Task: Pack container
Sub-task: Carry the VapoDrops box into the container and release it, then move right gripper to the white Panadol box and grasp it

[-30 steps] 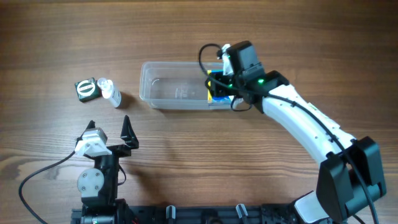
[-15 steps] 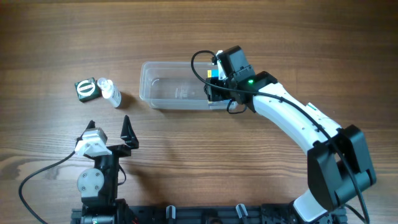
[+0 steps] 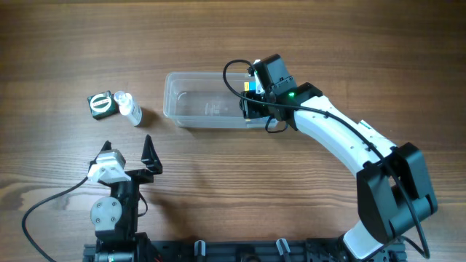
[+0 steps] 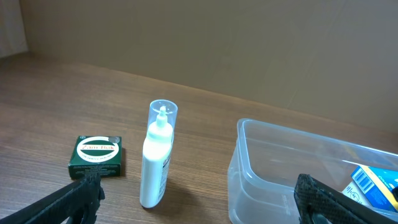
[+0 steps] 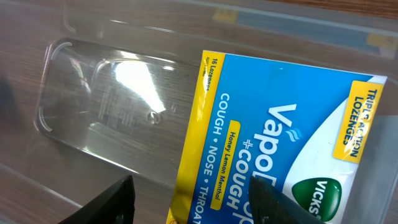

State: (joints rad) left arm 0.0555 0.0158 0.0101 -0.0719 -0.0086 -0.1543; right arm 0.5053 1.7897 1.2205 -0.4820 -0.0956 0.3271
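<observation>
The wooden table [image 3: 306,44] bears the clear container [image 3: 170,98], a green box [image 3: 100,104] and a white bottle [image 3: 129,109], standing upright.

Table [image 3: 218,196]: mid-brown wood, darker streaked grain. Container [image 3: 169,102]: colourless, see-through, pale glare patches on its floor. Lozenge carton [image 5: 280,137]: blue face, yellow side band and yellow corner label, white lettering, green shield logo at the lower edge. Small box [image 4: 96,155]: dark green, white oval ring on top. Bottle [image 4: 155,165]: white body, clear cap. Right arm [image 3: 342,138]: white links, black joints, black cable, one green light [image 3: 292,93]. Left gripper [image 3: 127,143]: black fingers, white housing.
</observation>
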